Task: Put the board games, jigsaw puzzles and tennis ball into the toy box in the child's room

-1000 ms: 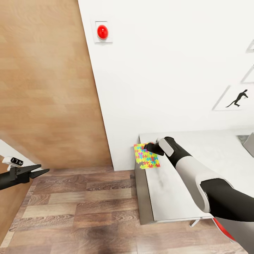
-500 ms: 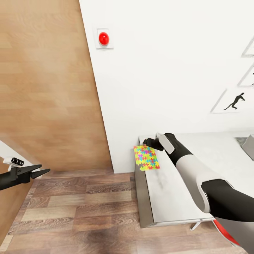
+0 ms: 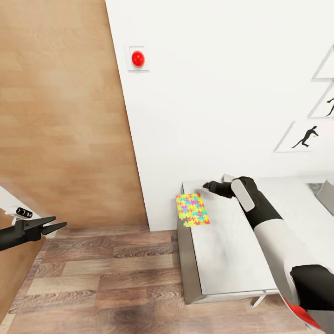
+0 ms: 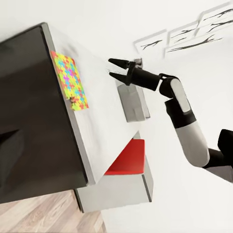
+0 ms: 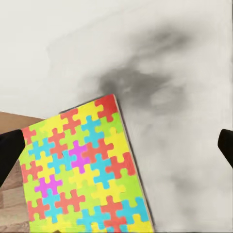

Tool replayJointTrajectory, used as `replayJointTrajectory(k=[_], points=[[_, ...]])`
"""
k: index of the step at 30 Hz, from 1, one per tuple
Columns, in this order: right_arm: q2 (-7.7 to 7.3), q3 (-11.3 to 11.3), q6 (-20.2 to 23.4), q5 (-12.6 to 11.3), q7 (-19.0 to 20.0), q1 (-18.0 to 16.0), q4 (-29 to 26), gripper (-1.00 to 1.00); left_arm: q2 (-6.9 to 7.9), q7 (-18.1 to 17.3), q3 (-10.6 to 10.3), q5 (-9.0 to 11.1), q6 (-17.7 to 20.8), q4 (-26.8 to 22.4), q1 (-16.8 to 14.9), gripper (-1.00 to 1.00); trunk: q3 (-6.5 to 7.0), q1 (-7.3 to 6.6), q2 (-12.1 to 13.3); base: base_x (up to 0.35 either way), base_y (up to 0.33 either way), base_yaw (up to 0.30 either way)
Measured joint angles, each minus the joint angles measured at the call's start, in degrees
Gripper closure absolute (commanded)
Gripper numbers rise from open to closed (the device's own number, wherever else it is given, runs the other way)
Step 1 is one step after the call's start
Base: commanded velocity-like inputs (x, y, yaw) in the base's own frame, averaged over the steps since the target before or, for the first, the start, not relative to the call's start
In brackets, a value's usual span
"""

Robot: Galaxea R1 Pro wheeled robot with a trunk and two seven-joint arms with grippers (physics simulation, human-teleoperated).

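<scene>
Since a second ago the right gripper (image 3: 207, 187) has drawn back from the jigsaw puzzle (image 3: 192, 209) and now hovers above the bare table (image 3: 232, 250) near the wall, empty, its two fingers spread apart, as the left wrist view makes plain. One second back it sat right over the puzzle's far corner.

That puzzle, a flat sheet of yellow, pink, blue, green and orange pieces, lies on the table's far-left corner, with its edge overhanging the side of the tabletop slightly. In the right wrist view it lies flat on the grey-white top (image 5: 184, 160), one edge over the wood-plank floor (image 5: 9, 121).

Farther along the table, at the head view's right edge, part of the light-grey toy box (image 3: 327, 195) shows; a red seat (image 4: 127, 159) stands beside the table.

Off to the left, over the plank floor (image 3: 106, 273), the left gripper (image 3: 52, 224) hangs with its dark fingers slightly parted, holding nothing. A red button (image 3: 138, 58) sits on the white wall (image 3: 222, 102), and black sports silhouettes (image 3: 305, 136) hang to the right.
</scene>
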Motion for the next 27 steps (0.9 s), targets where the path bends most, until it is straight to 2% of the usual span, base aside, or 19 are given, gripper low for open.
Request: replayJointTrajectory(k=[1,2,5,6,7,8,9,11,12,13,15,18,23,25,27], points=[[-0.46,-0.3,1.1,-0.7,0.2,0.9,-1.6,-1.0,-0.01,0.0,0.0,0.0,0.0,0.0,0.0,-1.0,0.09,0.0,0.0,0.0,0.0,0.0],[-1.37,-1.1,3.7,-2.6,1.0,2.9,-5.0,-1.0,-0.01,0.0,0.0,0.0,0.0,0.0,0.0,-1.0,0.18,0.0,0.0,0.0,0.0,0.0],[-3.7,-3.6,10.9,-10.5,4.5,10.6,-16.4,-1.0,-0.01,0.0,-0.1,0.1,-0.1,0.0,0.0,-1.0,0.46,0.0,0.0,0.0,0.0,0.0],[-4.09,-4.1,11.8,-12.0,5.1,12.2,-18.6,-1.0,-0.02,0.0,-0.1,0.1,-0.1,0.0,0.0,-1.0,0.56,0.0,0.0,0.0,0.0,0.0],[-4.96,-5.0,12.9,-15.0,6.3,15.2,-23.1,-1.0,-0.04,0.0,-0.1,0.1,-0.2,0.0,0.0,-1.0,0.64,-0.01,0.0,0.0,0.0,0.0],[-5.95,-5.6,13.7,-18.2,7.4,18.9,-27.9,-1.0,-0.06,0.0,-0.1,0.1,-0.2,0.0,0.0,-1.0,0.74,-0.01,0.0,0.0,0.0,0.0],[-6.47,-5.9,14.0,-20.0,7.9,21.0,-30.4,-1.0,-0.08,0.0,-0.1,0.1,-0.2,0.0,0.0,-1.0,0.83,0.0,0.0,0.0,0.0,0.0],[-8.14,-6.5,14.1,-27.6,9.4,29.6,-38.3,-1.0,-0.09,0.0,-0.1,0.0,-0.2,0.0,0.0,-1.0,1.01,-0.01,0.0,0.0,0.0,0.0],[-8.42,-6.6,14.1,-29.6,9.7,31.9,-39.6,-1.0,-0.1,0.0,-0.1,0.0,-0.2,0.0,0.0,-1.0,1.11,0.0,0.0,0.0,0.0,0.0],[-8.8,-6.9,14.1,-32.8,10.0,35.5,-41.3,-1.0,-0.14,0.0,-0.1,0.0,-0.2,0.0,0.0,-1.0,1.19,-0.01,0.0,0.0,0.0,0.0],[-9.1,-7.4,14.1,-36.3,10.3,39.8,-42.8,-1.0,-0.54,0.0,-0.1,0.0,-0.3,0.0,0.0,-1.0,1.38,0.0,0.0,0.0,0.0,0.0],[-9.33,-8.2,14.0,-39.0,10.5,43.1,-43.9,-1.0,-1.57,0.0,-0.1,-0.1,-0.2,0.0,0.0,-1.0,1.67,0.0,0.0,0.0,0.0,0.0],[-9.28,-8.6,13.9,-40.3,11.6,44.6,-44.3,-1.0,-2.59,0.0,-0.2,-0.9,-0.2,0.0,0.0,-1.0,2.13,0.0,0.0,0.0,0.0,0.0],[-9.03,-8.4,13.9,-40.7,13.5,44.9,-44.4,-1.0,-3.38,0.3,-0.1,-1.9,-0.1,0.0,0.0,-1.0,2.32,0.01,0.0,0.0,0.0,0.0],[-8.91,-8.3,13.9,-40.9,15.5,45.0,-44.4,-1.0,-4.08,2.0,-0.1,-2.6,-0.1,-0.2,0.0,-1.0,2.5,0.01,0.0,0.0,0.0,0.0]])
